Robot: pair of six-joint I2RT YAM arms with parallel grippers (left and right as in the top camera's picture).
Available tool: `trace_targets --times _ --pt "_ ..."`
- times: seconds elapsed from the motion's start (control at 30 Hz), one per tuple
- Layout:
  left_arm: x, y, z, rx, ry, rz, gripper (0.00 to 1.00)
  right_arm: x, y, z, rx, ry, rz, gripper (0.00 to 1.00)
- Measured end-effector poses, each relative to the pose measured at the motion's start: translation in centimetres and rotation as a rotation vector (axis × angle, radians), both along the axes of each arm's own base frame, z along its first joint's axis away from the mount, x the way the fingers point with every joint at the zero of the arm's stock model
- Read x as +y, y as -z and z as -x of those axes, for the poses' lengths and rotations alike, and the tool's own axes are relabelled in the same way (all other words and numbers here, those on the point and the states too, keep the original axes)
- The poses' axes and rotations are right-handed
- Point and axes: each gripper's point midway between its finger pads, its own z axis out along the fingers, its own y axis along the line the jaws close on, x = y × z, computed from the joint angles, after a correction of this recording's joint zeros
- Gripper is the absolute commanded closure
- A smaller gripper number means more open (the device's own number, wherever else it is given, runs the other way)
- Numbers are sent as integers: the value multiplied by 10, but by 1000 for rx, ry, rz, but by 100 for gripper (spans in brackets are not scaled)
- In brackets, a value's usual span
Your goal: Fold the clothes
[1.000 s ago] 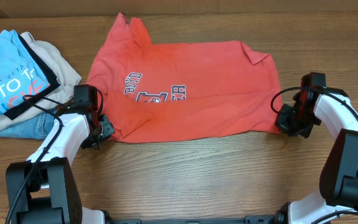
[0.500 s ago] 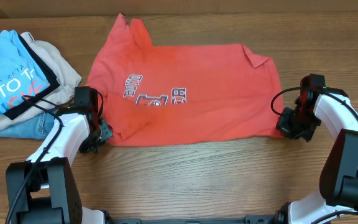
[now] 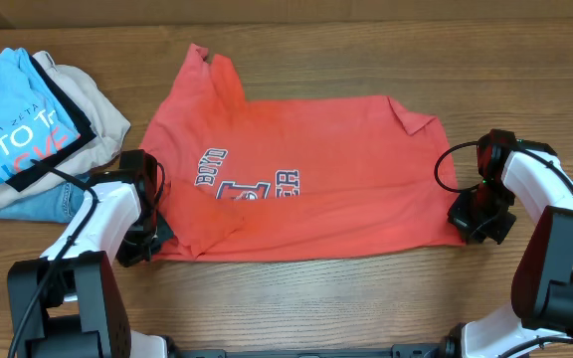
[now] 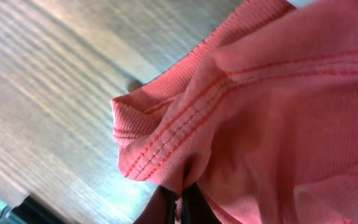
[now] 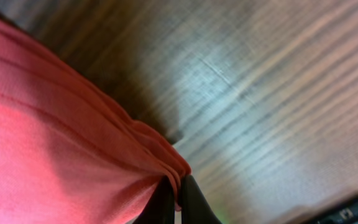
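The clothes, a coral-red T-shirt (image 3: 306, 189) with navy-and-white lettering, lie spread across the middle of the wooden table. At its near left corner my left gripper (image 3: 155, 231) is shut on a bunched hem; the left wrist view shows the stitched red fabric (image 4: 253, 106) pinched between the dark fingers (image 4: 166, 211). My right gripper (image 3: 469, 211) is shut on the shirt's right edge, where folds of red cloth (image 5: 61, 155) run into the closed fingers (image 5: 194, 202).
A light-blue printed T-shirt (image 3: 13, 124) lies over a beige garment (image 3: 93, 99) at the far left of the table. Bare wood (image 3: 316, 298) runs along the near edge in front of the red shirt.
Both grippers have moved toward the near edge, dragging the shirt's front edge with them. The left gripper has shut on the hem. The lettering shifted and shows more fully.
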Motion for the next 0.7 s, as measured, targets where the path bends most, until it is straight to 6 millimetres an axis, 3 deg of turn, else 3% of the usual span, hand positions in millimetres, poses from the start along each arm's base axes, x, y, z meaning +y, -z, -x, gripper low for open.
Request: trace_targets --times 0.3,0.57,0.7 --pt "4 -2 12 44 -29 0 96 0 -3 10 42 34 16 96" --pt "4 -2 13 47 -29 1 96 2 6 25 78 56 21 96" --pt "3 -2 13 47 -27 12 96 2 4 24 60 72 29 96"
